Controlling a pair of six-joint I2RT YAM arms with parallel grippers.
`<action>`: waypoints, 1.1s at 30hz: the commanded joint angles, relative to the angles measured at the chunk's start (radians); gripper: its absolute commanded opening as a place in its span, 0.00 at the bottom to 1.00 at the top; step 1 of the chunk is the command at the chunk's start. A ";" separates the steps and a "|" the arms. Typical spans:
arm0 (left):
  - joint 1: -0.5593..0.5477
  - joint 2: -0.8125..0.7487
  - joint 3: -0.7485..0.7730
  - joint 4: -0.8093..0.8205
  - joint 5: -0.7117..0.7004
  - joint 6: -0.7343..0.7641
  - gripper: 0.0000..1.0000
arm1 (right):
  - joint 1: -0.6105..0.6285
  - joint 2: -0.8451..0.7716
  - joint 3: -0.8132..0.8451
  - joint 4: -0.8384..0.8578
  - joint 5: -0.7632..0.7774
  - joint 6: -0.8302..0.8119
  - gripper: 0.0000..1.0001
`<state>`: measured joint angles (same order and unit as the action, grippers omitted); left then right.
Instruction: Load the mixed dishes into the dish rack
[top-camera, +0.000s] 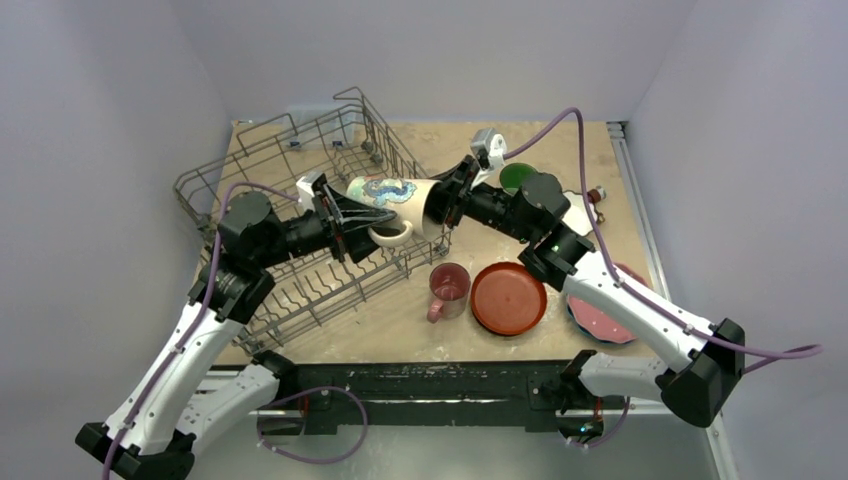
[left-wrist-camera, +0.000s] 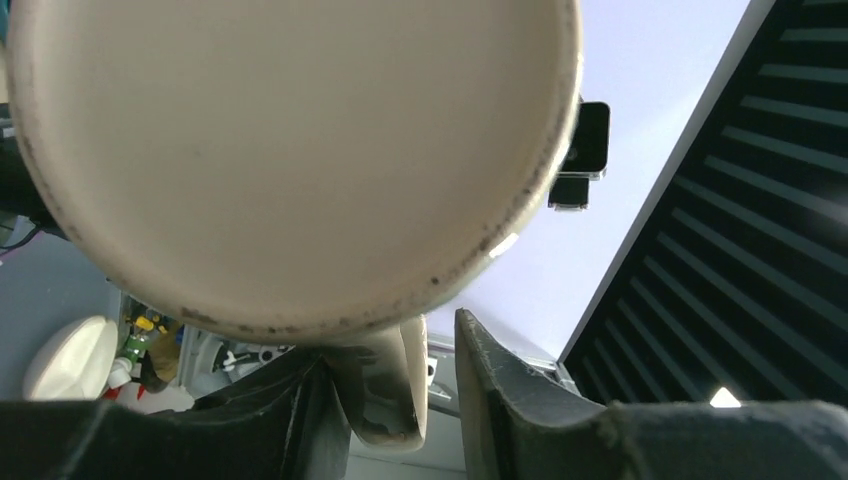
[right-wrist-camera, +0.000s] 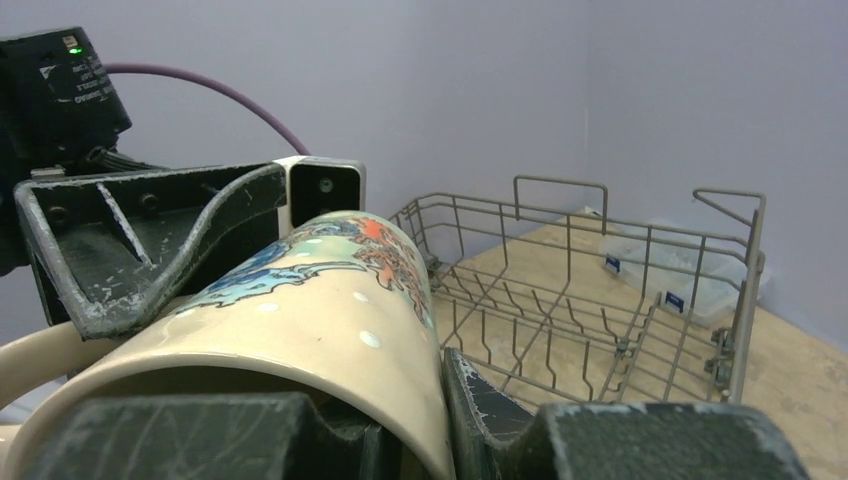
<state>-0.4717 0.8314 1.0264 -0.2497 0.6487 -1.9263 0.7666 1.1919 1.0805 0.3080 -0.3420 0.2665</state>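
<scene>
The beige mug (top-camera: 392, 195) with blue and orange pattern hangs on its side between both grippers, above the right edge of the dish rack (top-camera: 250, 160). My right gripper (top-camera: 440, 205) is shut on its rim, one finger inside and one outside (right-wrist-camera: 420, 400). My left gripper (top-camera: 362, 222) straddles the mug's handle (left-wrist-camera: 415, 380) at the base end, with a gap to one finger (left-wrist-camera: 490, 380). The mug's base (left-wrist-camera: 290, 150) fills the left wrist view. The pink mug (top-camera: 449, 287) and red-orange plate (top-camera: 509, 297) sit on the table in front.
The pink dotted plate (top-camera: 600, 320) lies partly under the right arm, a blue rim (top-camera: 572, 312) beneath it. A mug with green inside (top-camera: 517, 176) stands behind the right wrist. A clear plastic box (right-wrist-camera: 680, 280) sits behind the wire rack (right-wrist-camera: 600, 320).
</scene>
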 joint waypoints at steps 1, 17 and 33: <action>-0.002 -0.027 -0.028 0.122 -0.053 -0.033 0.34 | 0.010 -0.031 0.004 0.206 -0.124 -0.041 0.00; 0.003 -0.008 0.184 -0.198 -0.165 0.084 0.00 | 0.010 0.040 0.072 0.076 -0.037 -0.022 0.30; 0.108 0.059 0.449 -0.699 -0.401 0.438 0.00 | 0.011 0.013 0.150 -0.389 0.264 -0.003 0.94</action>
<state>-0.3798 0.8719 1.3403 -0.8864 0.3462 -1.6680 0.7742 1.2564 1.1454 0.1043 -0.2119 0.2825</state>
